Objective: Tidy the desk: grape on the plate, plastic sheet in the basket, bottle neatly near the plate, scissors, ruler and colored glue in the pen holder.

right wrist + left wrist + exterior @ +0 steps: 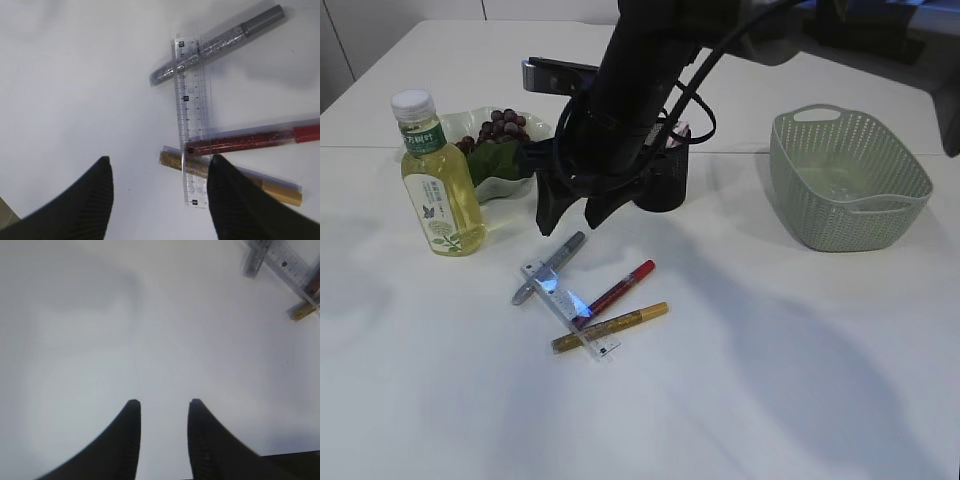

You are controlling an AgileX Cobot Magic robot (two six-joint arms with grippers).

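A clear ruler (565, 305) (190, 125) lies on the white table, crossed by silver (555, 262) (215, 42), red (620, 288) (250, 141) and gold (615, 325) (172, 160) glue pens. My right gripper (570, 225) (161, 159) hangs open just above and behind them, empty. In the left wrist view my left gripper (164, 402) is open over bare table, with the ruler's end (292, 265) at the upper right. The bottle (435, 180) stands upright beside the plate (510, 187), which holds the grape (498, 128). The black pen holder (665, 185) is behind the arm. Scissors and plastic sheet cannot be made out.
The green basket (845, 180) stands at the right. The right arm crosses from the upper right and hides part of the pen holder. The table's nearest part shows only white surface and shadows.
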